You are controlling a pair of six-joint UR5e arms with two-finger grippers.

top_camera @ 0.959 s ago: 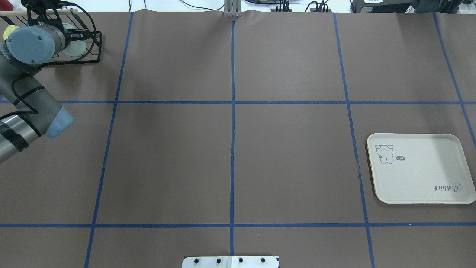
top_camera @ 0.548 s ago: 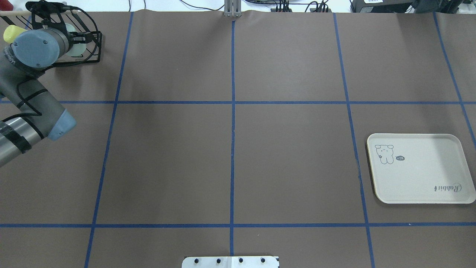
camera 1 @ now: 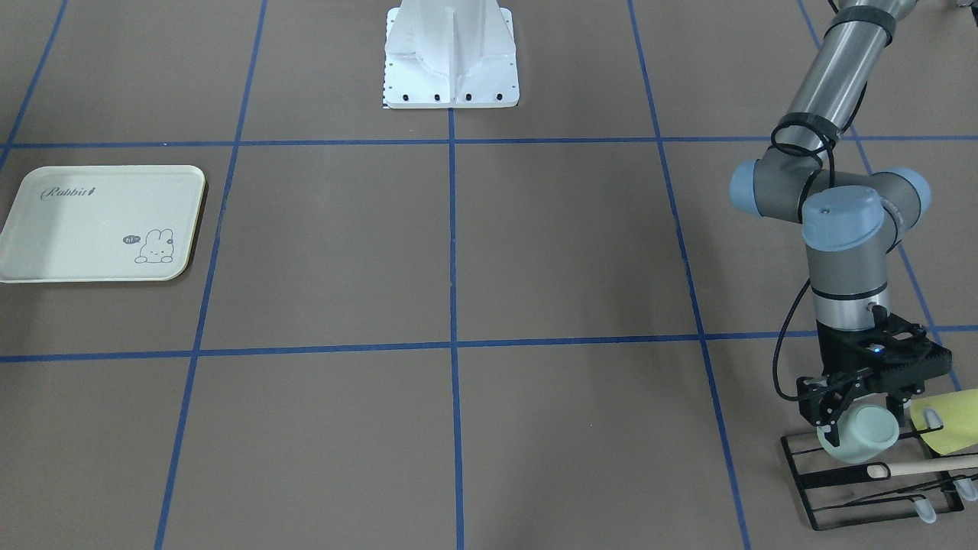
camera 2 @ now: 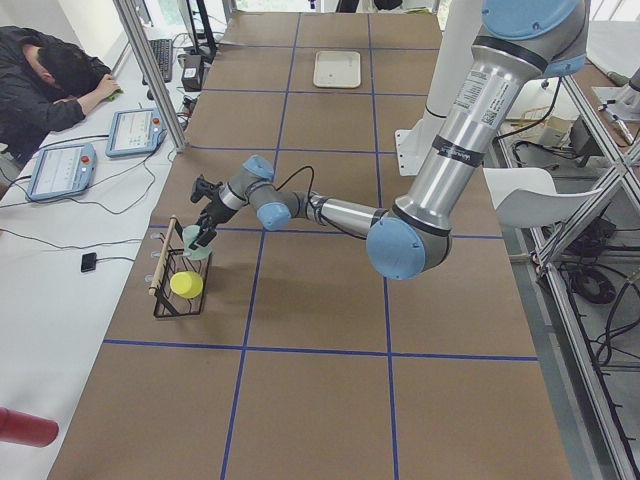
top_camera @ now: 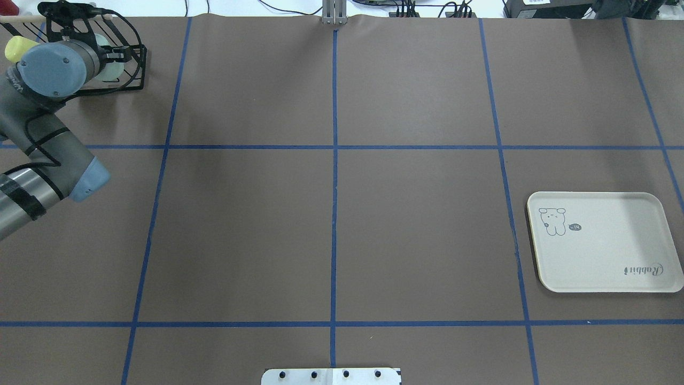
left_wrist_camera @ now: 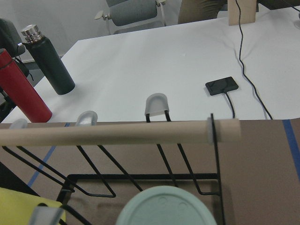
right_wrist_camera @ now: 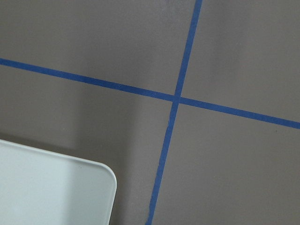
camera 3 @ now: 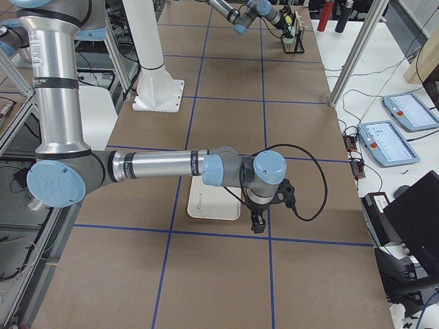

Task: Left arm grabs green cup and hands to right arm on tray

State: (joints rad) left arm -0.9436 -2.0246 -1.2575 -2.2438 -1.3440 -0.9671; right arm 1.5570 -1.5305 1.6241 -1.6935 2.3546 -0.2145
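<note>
Now: the pick-up stage, as I judge it. The green cup has not left the rack and no hand-over has begun.
Rack (camera 1: 833,475): a black wire stand at the far left corner of the table (top_camera: 240,224), with a wooden rod (left_wrist_camera: 117,133) across its top.
Yellow cup (camera 1: 947,420): lies tilted in the rack, just beside the green one.
Green cup (camera 1: 859,439): sits tipped over at the rack's end, its closed base turned up and away from the robot. Whether a wire peg carries it is hidden.
Left gripper (camera 1: 859,409): reaches down onto the rack. Its fingers (camera 1: 825,401) stand on either side of the cup's wall, close against it, but I cannot tell whether they press on it.
Handling: probably light, stiff plastic with a smooth, tapered wall, so it could slip toward the narrow end under a weak squeeze. A hard squeeze near the mouth might flex it.
Where to hold: across the wall about midway, leaving one end free for the other gripper to take.
Tray (top_camera: 604,243): lies close to the table's right edge, well apart from the cup.
Right gripper (camera 3: 257,225): hangs well above the table, near a corner of the tray. It is too small to tell how the jaws stand.
</note>
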